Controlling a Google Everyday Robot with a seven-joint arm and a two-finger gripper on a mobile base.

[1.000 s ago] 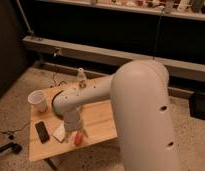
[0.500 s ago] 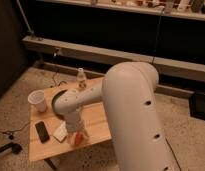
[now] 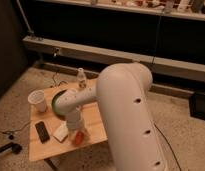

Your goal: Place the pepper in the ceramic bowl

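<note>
One pepper (image 3: 79, 138) lies on the surface (image 3: 46, 148) directly beneath the tool (image 3: 76, 131); the tool does not grip it yet. Ceramic bowl (image 3: 56, 103) sits just beyond the tool. Pepper judged light, smooth, easily bruised: grasp mid-length, across its width.

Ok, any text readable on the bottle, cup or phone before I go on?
None can be read.
Bottle: any label too blurred.
Cup, phone: no marks show.
Shelf items up top: too blurred.
The gripper sits low at the pepper, near the bowl.
</note>
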